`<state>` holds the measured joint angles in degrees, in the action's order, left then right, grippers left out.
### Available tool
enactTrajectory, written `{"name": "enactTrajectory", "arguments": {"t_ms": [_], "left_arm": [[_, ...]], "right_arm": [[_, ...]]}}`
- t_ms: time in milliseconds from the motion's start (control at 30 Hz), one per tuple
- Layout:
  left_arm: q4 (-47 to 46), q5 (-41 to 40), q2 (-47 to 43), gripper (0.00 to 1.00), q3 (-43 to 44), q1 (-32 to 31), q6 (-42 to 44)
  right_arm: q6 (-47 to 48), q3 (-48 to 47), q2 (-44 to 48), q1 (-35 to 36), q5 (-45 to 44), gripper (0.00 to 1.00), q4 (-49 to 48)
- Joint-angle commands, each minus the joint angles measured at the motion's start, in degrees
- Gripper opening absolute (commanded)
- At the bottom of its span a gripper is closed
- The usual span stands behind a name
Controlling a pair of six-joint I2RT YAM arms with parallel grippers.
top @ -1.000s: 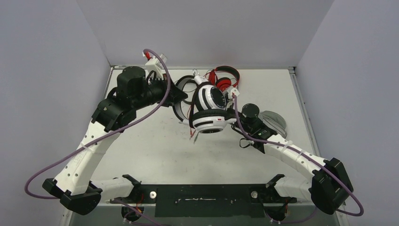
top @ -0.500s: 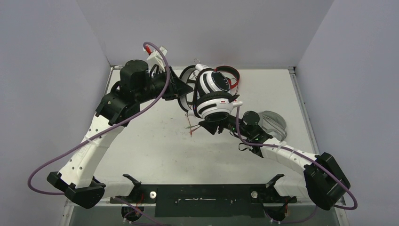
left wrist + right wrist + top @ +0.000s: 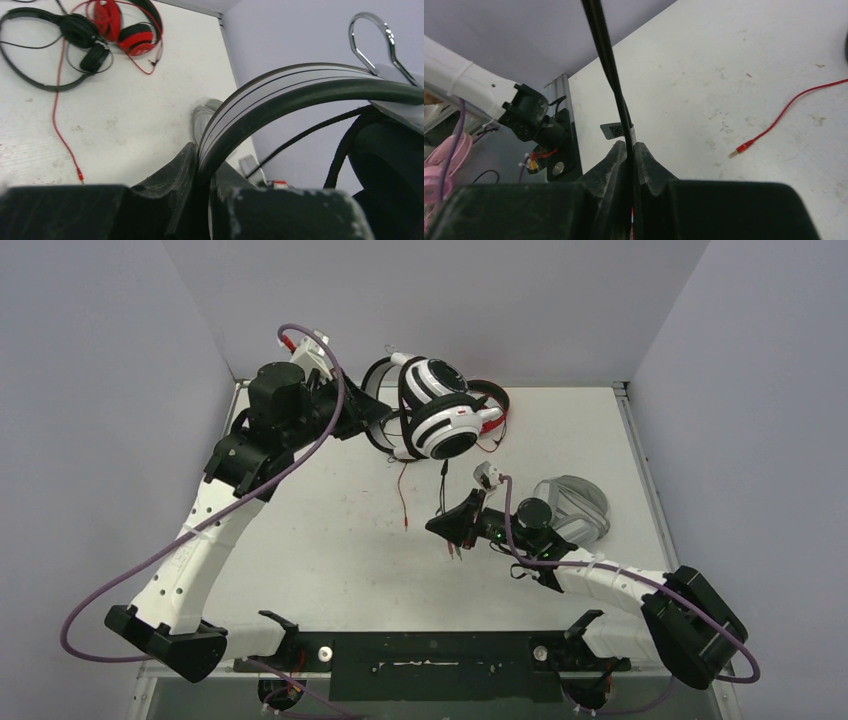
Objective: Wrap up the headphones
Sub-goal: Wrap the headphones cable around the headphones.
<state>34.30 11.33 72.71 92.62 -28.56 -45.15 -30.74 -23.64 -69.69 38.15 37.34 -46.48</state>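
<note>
Pinches the headband (image 3: 300,80) of the white-and-black headphones (image 3: 437,415) tight in the left gripper (image 3: 202,155), holding the set lifted over the far side of the table (image 3: 330,540). Clenches the right gripper (image 3: 630,150) on a thin black cable (image 3: 606,55) hanging from the raised earcups. Has red headphones (image 3: 127,25) and black headphones (image 3: 75,35) lying together on the table beneath, a light grey coiled cable just beside the right arm.

Lab test cell: 3 plain grey walls (image 3: 440,300) enclose a white table (image 3: 330,550).
</note>
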Motion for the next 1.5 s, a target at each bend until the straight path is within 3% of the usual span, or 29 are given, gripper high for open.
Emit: {"name": "enactTrajectory", "arguments": {"t_ms": [0,167,467,600,767,867,967,1133,1367,1467], "left_arm": [[-9.0,-6.28,-1.63,0.0,-3.39,2.68,-2.31],[-7.69,-22.77,-1.73,0.0,-9.84,2.89,-6.94],[-0.65,-46.28,4.85,0.0,-12.19,1.12,-6.5],[-1.56,-58.02,8.4,0.0,-14.15,-4.19,1.68],[-6.34,-68.75,11.68,0.0,-17.89,-10.69,21.85],[-13.86,-64.93,9.78,0.0,-23.79,-13.02,36.88],[-16.93,-58.84,6.98,0.0,-27.94,-13.79,44.55],[-14.6,-39.1,0.44,0.0,-31.73,-13.82,54.31],[-7.44,-20.92,-3.02,0.0,-30.84,-13.91,57.74],[-4.43,-16.86,-2.56,0.0,-29.07,-13.96,55.58]], "right_arm": [[-1.74,-0.18,6.71,4.53,0.36,0.0,-0.7],[1.81,-6.24,11.8,11.42,-2.8,0.0,15.03],[6.36,-17.71,12.82,13.1,-4.33,0.02,32.06],[10.18,-24.86,9.21,13.09,-5.43,0.03,40.29],[18.85,-35.21,4.28,13.02,-9.44,0.05,54.71],[23.59,-40.34,2.0,12.6,-15.53,0.07,63.72],[25.83,-43.4,0.08,10.55,-18.97,0.09,69.66],[25.21,-42.78,-1.05,4.67,-19.15,0.12,71.9],[22.85,-39.47,-2.04,1.43,-19.28,0.14,68.62],[21.75,-38.61,-2.42,1.0,-19.82,0.14,67.32]]}}
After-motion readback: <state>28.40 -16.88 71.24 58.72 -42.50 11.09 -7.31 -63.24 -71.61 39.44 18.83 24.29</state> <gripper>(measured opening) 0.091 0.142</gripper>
